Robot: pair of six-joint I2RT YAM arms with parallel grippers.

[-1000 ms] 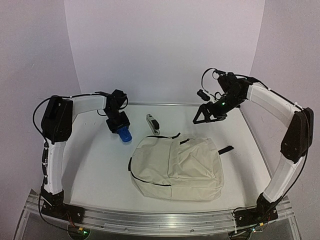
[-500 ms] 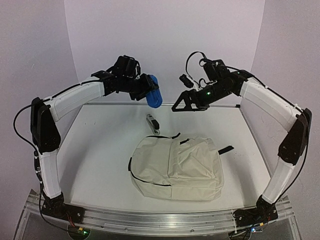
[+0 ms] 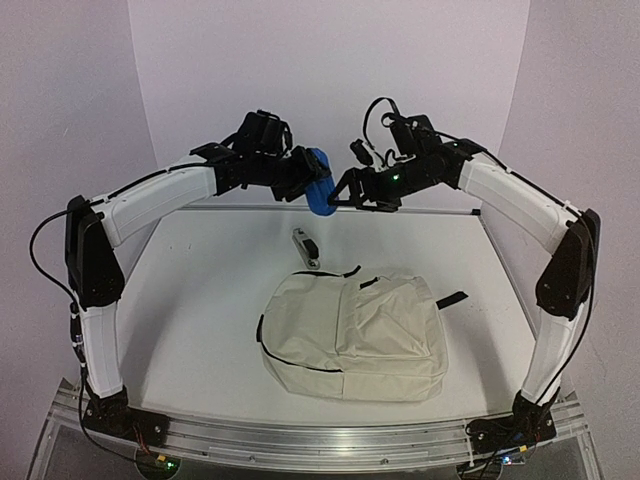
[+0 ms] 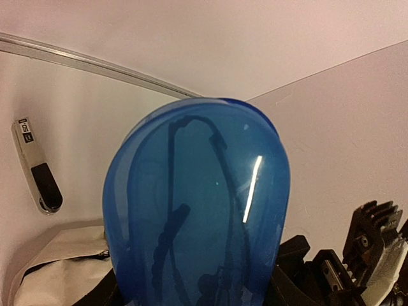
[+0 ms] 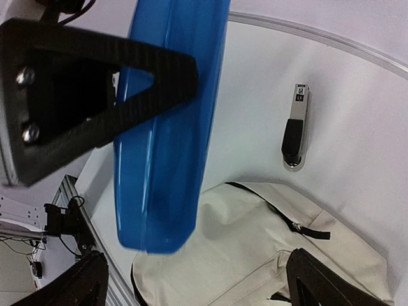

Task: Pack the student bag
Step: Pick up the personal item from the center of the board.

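I am steering two arms that meet high above the far side of the white desk (image 3: 200, 300). On the left, the left gripper (image 3: 298, 178) is about half open and clamped on a flat, translucent blue case (image 3: 318, 185), which it holds on edge in the air with its free end pointing down. Below it, alone on the desk, lies a small grey and black item (image 3: 305, 247) shaped like a stapler. To the right of the case, the right gripper (image 3: 338, 196) is spread to its widest and holds nothing, with its fingertips just beside the case. I read this as a mid-air handover. To do it well, I would bring the right fingers squarely over the case's flat faces near the free end, keeping clear of the left fingers. I would close until the grip is firm and only then let the left side release, because the smooth shell could slip or twist. As for containers, dark shapes show through the blue case in the left wrist view, but I cannot tell whether they are contents or the gripper behind it. The student bag (image 3: 350, 335) lies flat at the centre of the desk, nearer the arm bases. It is directly under neither gripper, and the grey item lies just beyond its top edge. I see no open mouth on the bag and nothing inside it, so I judge it must be opened before anything goes in.
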